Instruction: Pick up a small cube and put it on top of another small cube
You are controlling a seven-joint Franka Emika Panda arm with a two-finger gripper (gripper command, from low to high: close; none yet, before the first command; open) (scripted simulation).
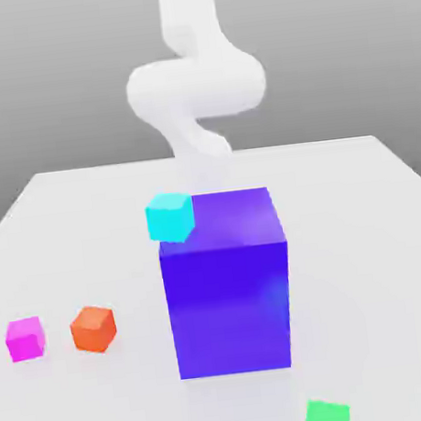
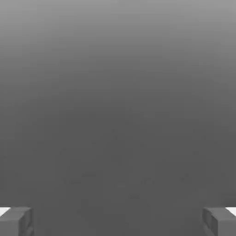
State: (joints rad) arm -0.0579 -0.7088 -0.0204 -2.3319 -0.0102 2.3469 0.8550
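Exterior view: magenta cube (image 1: 25, 338) lower left on counter (image 1: 382, 231), green cube (image 1: 327, 417) bottom right, well apart. Claw (image 2: 118, 221) wide, empty; we judge pick not begun.

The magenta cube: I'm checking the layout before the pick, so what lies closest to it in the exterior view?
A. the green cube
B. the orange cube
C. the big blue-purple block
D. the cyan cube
B: the magenta cube lies right beside the orange cube on the table, at the exterior view's left, apart from everything else.
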